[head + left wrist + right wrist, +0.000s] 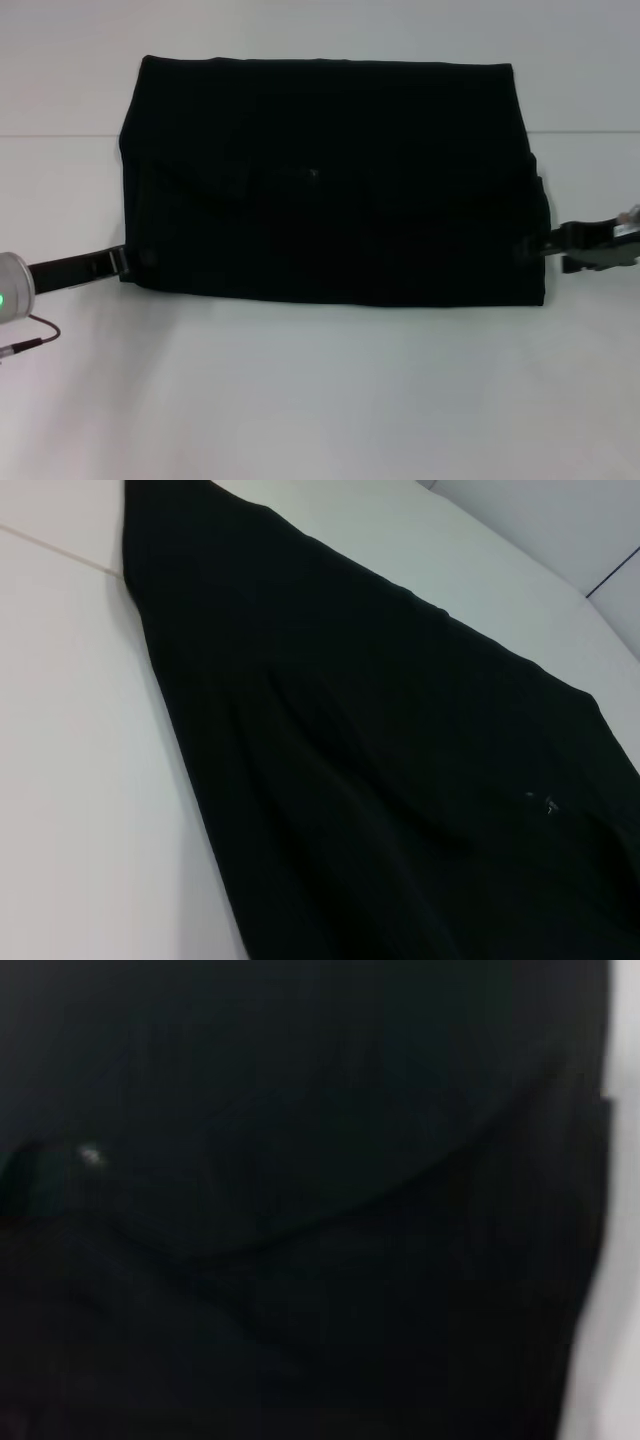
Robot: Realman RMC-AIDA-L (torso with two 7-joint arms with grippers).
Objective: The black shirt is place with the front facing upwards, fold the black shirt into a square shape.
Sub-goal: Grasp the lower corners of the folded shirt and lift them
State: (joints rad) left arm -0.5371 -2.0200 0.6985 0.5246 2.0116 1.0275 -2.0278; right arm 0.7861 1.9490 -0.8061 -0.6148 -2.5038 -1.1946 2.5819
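Note:
The black shirt (330,180) lies on the white table as a wide folded rectangle, with overlapping layers and a curved fold line across its middle. Its print and neck label are hidden. My left gripper (125,262) is at the shirt's near left corner, touching its edge. My right gripper (535,245) is at the shirt's right edge, low on that side. The shirt's cloth fills much of the left wrist view (400,780) and nearly all of the right wrist view (300,1210).
The white table (320,390) stretches in front of the shirt and on both sides. A seam line (60,134) crosses the table behind the shirt's left side. A thin cable (35,335) hangs by my left arm.

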